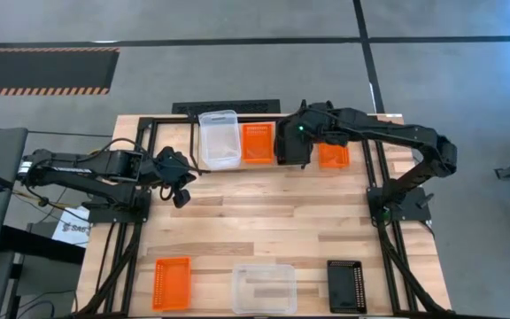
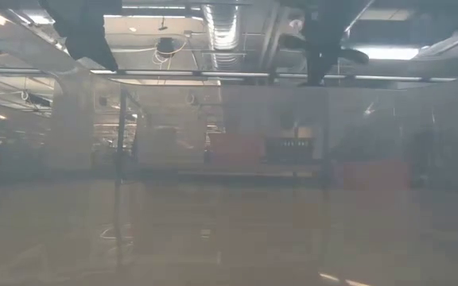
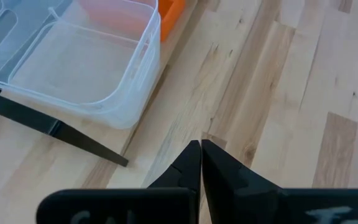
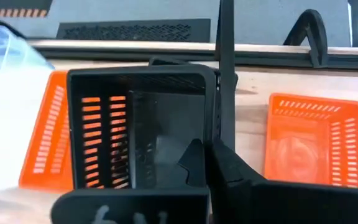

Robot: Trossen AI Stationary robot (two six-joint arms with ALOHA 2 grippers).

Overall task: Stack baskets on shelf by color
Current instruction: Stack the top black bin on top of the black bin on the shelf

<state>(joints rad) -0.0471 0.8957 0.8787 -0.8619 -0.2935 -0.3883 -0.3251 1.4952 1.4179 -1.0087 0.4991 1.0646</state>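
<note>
Left arm: reaches in from the table's left edge, lying low and roughly level over the boards, wrist pointing toward the shelf end.
Left gripper (image 1: pixel 181 184): fingers pressed together, nothing between them; it hangs over bare tabletop (image 1: pixel 264 221), near the clear basket on the shelf but apart from it.
Shelf (image 1: pixel 162 133): raised wooden board along the far edge of the table, holding baskets side by side.
Clear basket, far (image 1: pixel 219 138): leftmost on the shelf; the left wrist view shows its corner beside a black frame bar.
Orange basket, middle (image 1: pixel 257 142): just beside the clear one, on its right.
Black basket (image 4: pixel 138 127): next right, held just above the shelf, partly over the orange one's side; orange shows through its slotted wall.
Right gripper (image 4: pixel 205 163): fingers closed on the black basket's right wall, pinching the rim.
Right arm: stretched from its base at the right edge across to the shelf, elbow raised, wrist angled down over the black basket.
Orange basket, right (image 1: pixel 333 156): on the shelf beyond the gripper, well clear of it.
Near edge, left to right: orange basket (image 1: pixel 171 282), clear basket (image 1: pixel 264 288), black basket (image 1: pixel 346 284), spaced apart.
</note>
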